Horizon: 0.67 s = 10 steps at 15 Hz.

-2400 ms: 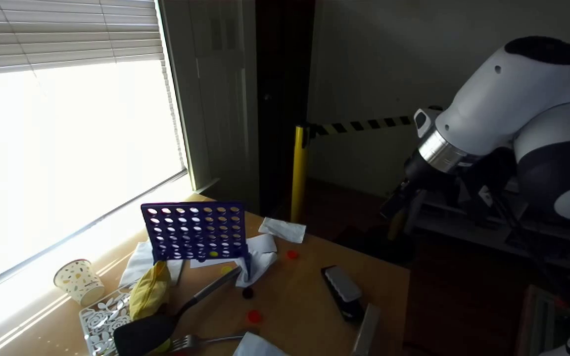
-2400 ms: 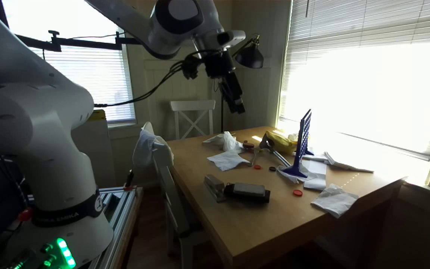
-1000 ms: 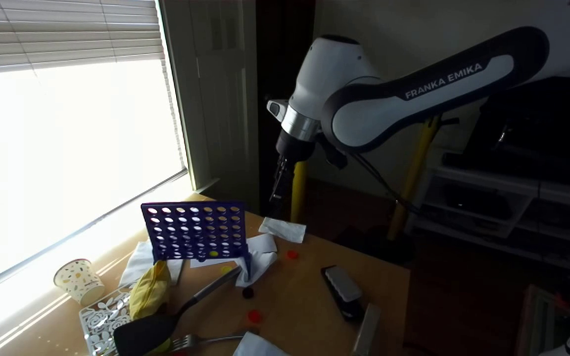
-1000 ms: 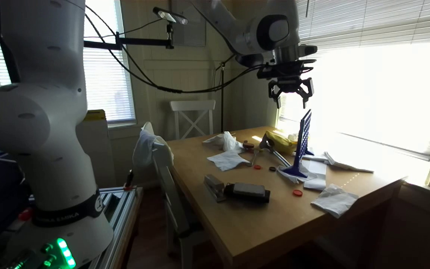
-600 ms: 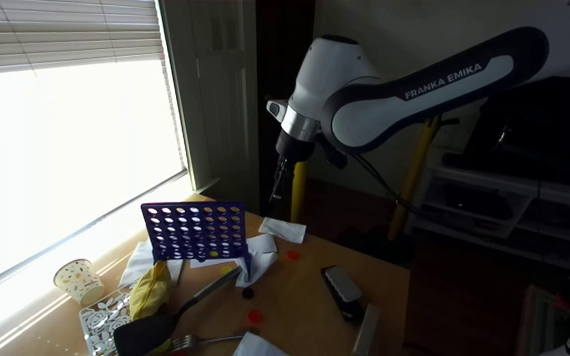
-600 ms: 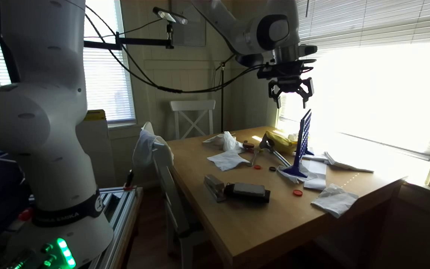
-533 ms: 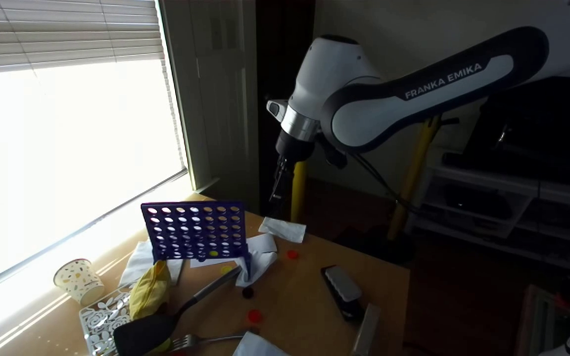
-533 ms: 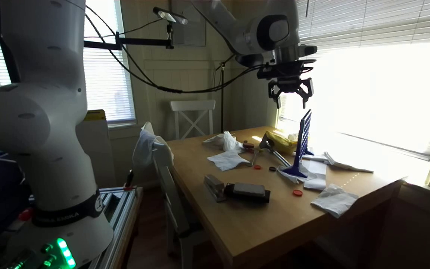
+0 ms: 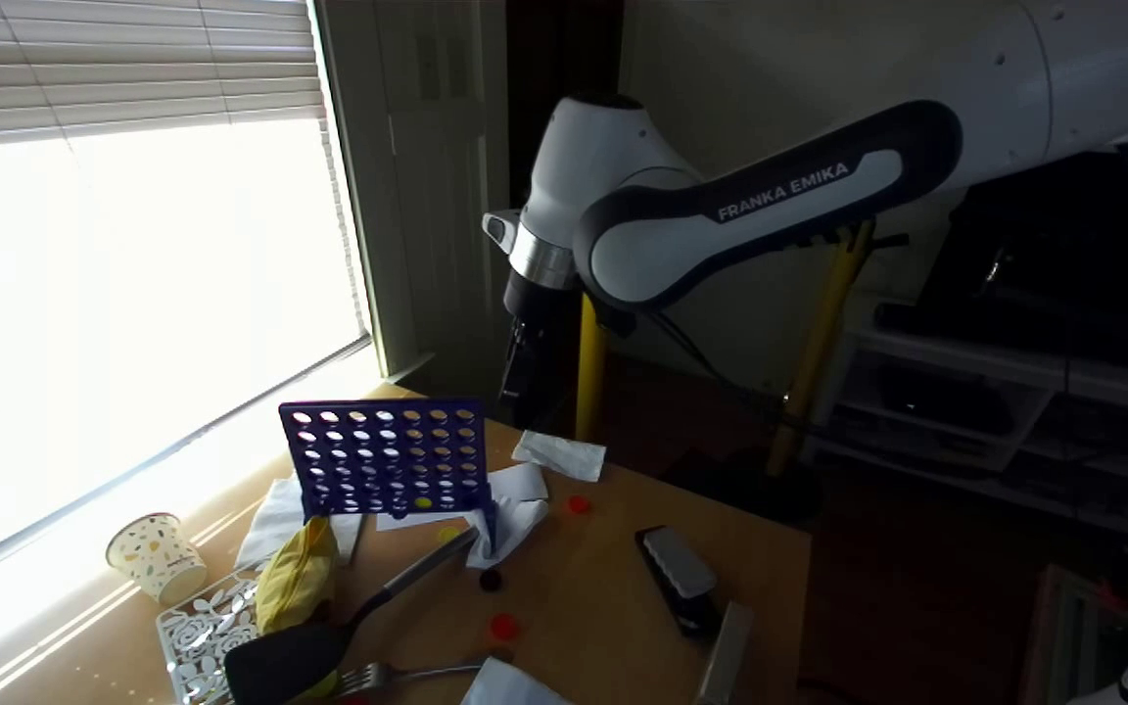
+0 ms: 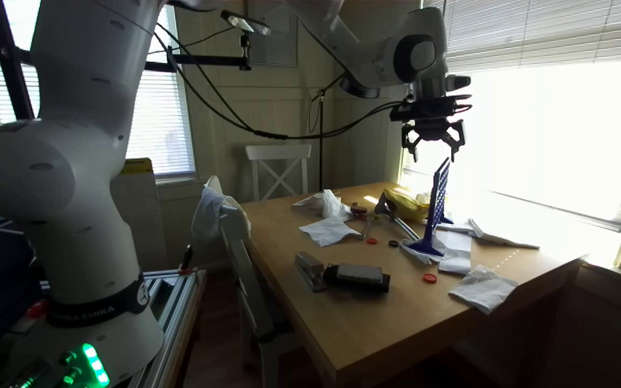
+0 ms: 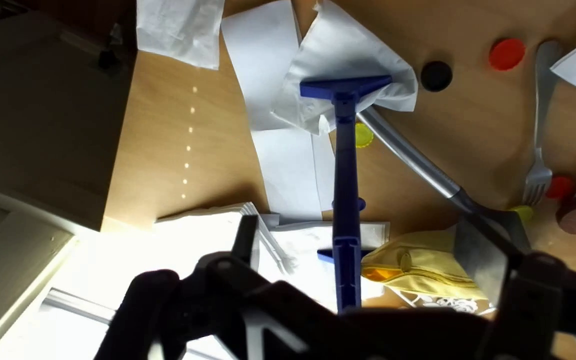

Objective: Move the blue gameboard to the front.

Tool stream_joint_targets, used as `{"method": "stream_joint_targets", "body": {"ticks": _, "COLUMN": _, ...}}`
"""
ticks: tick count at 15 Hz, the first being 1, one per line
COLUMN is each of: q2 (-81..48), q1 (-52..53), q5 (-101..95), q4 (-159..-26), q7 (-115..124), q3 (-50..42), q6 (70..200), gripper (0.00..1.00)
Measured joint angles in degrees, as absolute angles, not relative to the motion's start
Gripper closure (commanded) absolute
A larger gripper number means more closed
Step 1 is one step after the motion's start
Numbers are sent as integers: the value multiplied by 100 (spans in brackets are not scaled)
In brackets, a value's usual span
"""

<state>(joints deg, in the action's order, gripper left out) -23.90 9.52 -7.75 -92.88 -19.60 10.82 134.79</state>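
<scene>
The Robotiq gripper (image 10: 434, 156), jaws parted on nothing, hangs near one top corner of the upright blue Connect Four-style gameboard (image 11: 346, 175), which stands lower, on the wooden table (image 10: 353, 323) near the window (image 10: 547, 140), its long axis crossing the jaws' spread.

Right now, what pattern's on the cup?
The cup has scattered coloured flecks on cream; clearest in an exterior view.
</scene>
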Motion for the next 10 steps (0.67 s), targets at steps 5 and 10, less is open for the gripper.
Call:
{"method": "stream_joint_targets", "body": {"ticks": 5, "q2": -3307, "q1": 1124, "q5": -814, "q4": -8004, "q7": -2558, "q3": 1171, "q6": 12787, "gripper": 0}}
{"method": "stream_joint_targets", "body": {"ticks": 10, "q2": -4078, "q1": 1441, "q5": -1198, "q4": -6859, "q7": -2664, "q3": 1033, "q6": 12411, "gripper": 28}}
